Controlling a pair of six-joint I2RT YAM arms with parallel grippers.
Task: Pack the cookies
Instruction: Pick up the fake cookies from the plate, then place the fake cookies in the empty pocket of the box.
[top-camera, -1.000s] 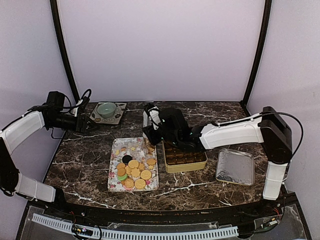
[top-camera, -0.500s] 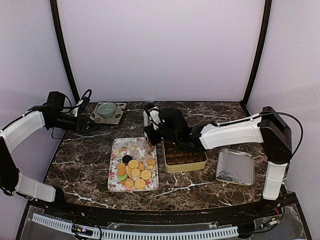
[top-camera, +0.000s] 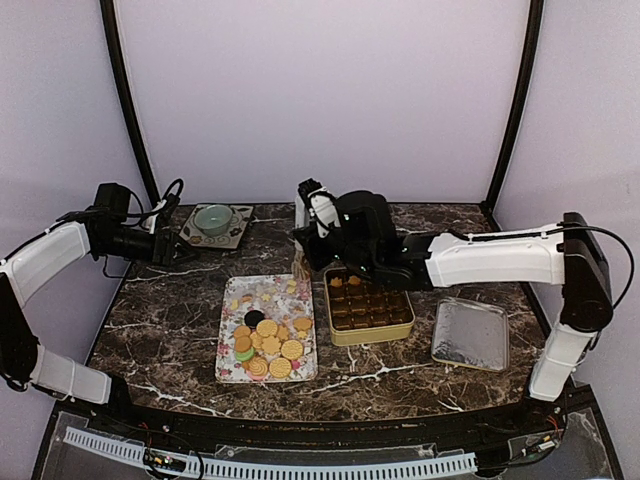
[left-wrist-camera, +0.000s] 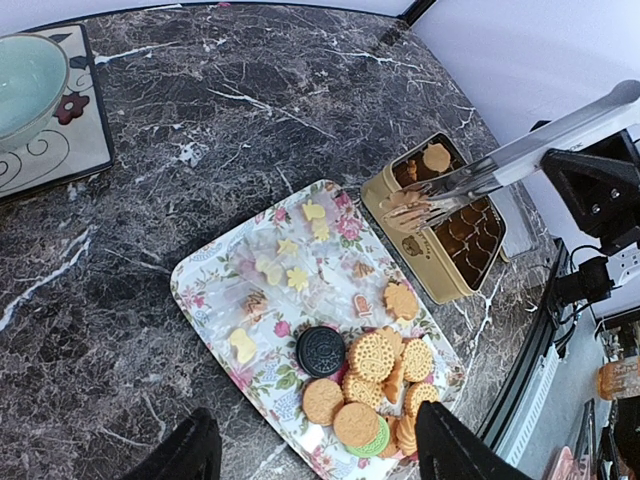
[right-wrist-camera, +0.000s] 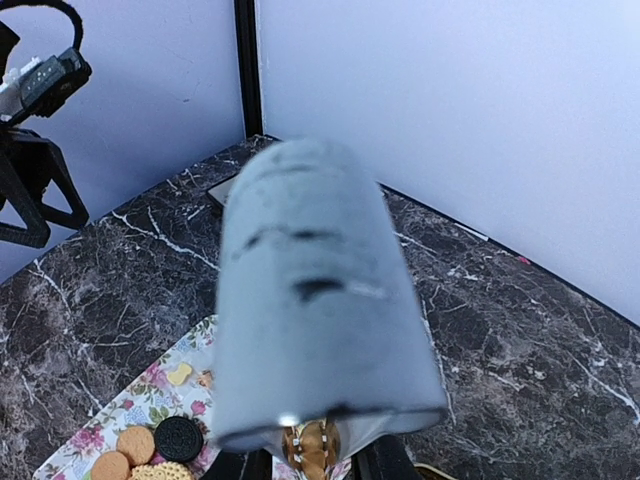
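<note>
Lifting away from the flowered tray (top-camera: 245, 295), the right end effector (left-wrist-camera: 415, 205) now hangs above the far-left corner of the gold tin (top-camera: 370, 338). A moment earlier it was low over the far part of the tray. Its fingers have since narrowed on a pair of long metal tongs, and these are clenched on one golden cookie (right-wrist-camera: 310, 445), which shows between the tips in both wrist views. In my judgement the pick is done and the carrying has started. The placing into a paper cup of the tin is not yet done.

The left end effector (left-wrist-camera: 315, 430) has not moved. It stays back at the left side of the worktop (top-camera: 180, 320), with its dark fingers spread wide and nothing between them.

The other cookies (top-camera: 268, 345) lie mostly in a loose pile on the near half of the tray, some overlapping. They are small flat rounds, most of them golden with a waffle or swirl surface. One is a dark sandwich cookie (left-wrist-camera: 320, 350), and a green one peeks from under the pile. At least one golden cookie already in the tin (left-wrist-camera: 436, 157) sits in a far cup. Most cups look unfilled, so the packing seems to be near its beginning.
</note>
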